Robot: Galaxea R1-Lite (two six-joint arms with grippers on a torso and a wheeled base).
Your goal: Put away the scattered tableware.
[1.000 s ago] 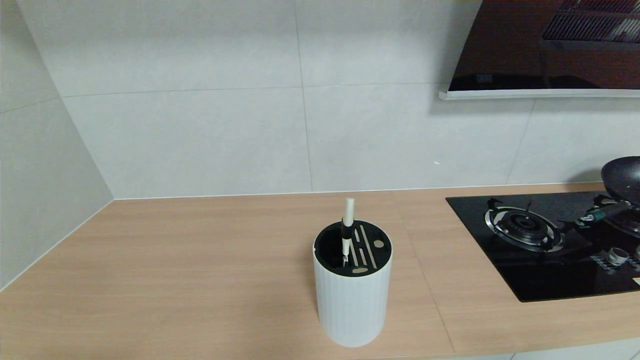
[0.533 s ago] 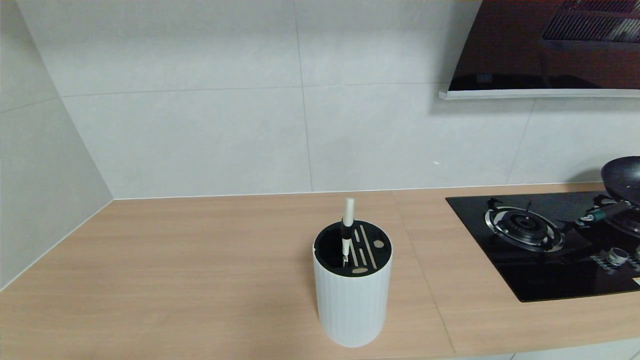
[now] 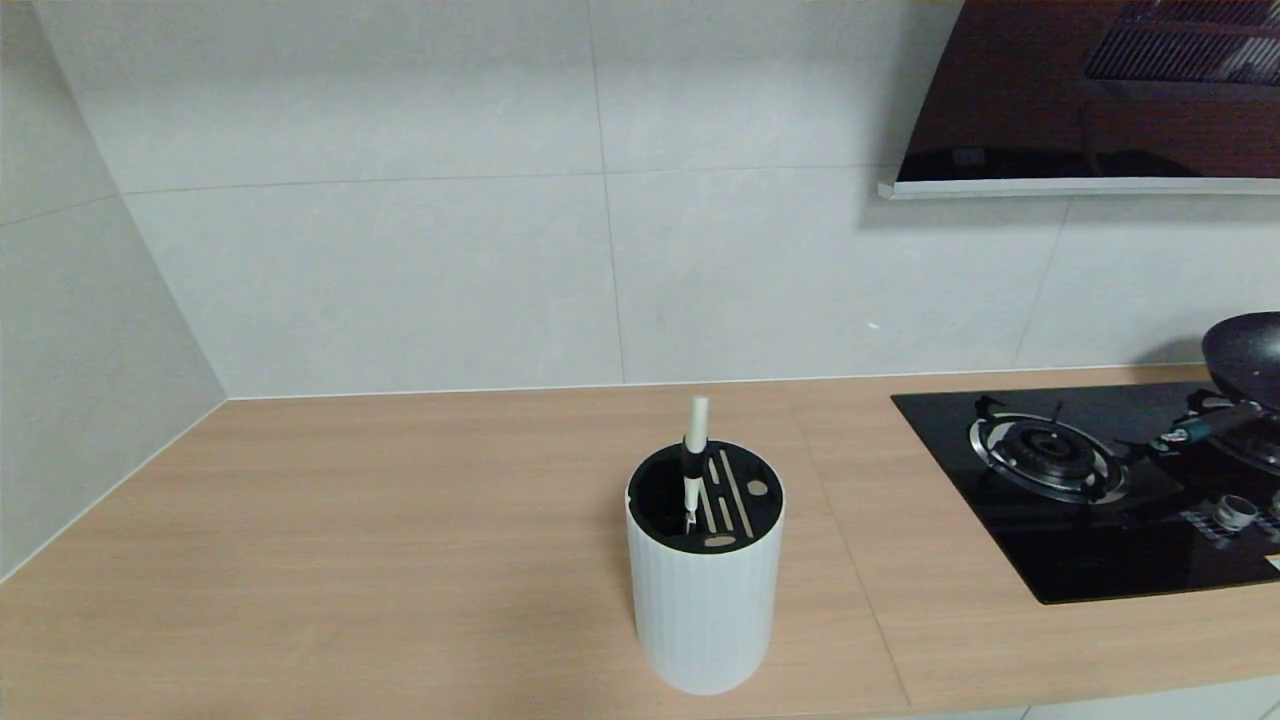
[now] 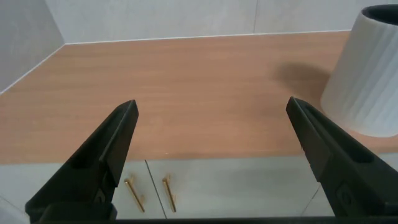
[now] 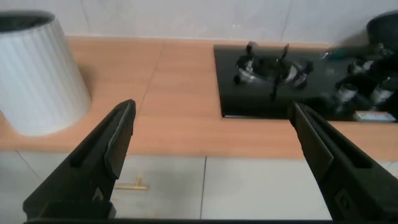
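Gaping wide, the left gripper (image 4: pixel 211 106) has its two dark fingers (image 4: pixel 115 152) spread far apart, pinching nothing; it faces the front edge of a wooden countertop (image 4: pixel 186 81), above cabinet doors with two brass handles (image 4: pixel 134 193). The right gripper (image 5: pixel 212 107) is likewise spread wide with nothing between its fingers (image 5: pixel 106 149), facing the same front edge near another brass handle (image 5: pixel 134 183). Item, task: a white ribbed utensil holder (image 3: pixel 706 600), cylindrical, upright, with a black slotted top, stands on the countertop (image 3: pixel 400 500) near its front edge and between the two grippers' views; its wall shows in the left wrist view (image 4: pixel 367 81) and in the right wrist view (image 5: pixel 37 74). Item, task: one white-handled utensil (image 3: pixel 694 440) with a black neck stands nearly upright in the open compartment on the left part of the holder's top, handle up; the kind of utensil cannot be told. Item: a black glass gas hob (image 3: pixel 1080 540), set into the countertop well to the holder's right, with a ringed burner (image 3: pixel 1047 455). Item: a dark wok (image 3: pixel 1245 355) on the far right burner. Item: a dark range hood (image 3: pixel 1090 90) on the grey tiled wall (image 3: pixel 400 250) above the hob.
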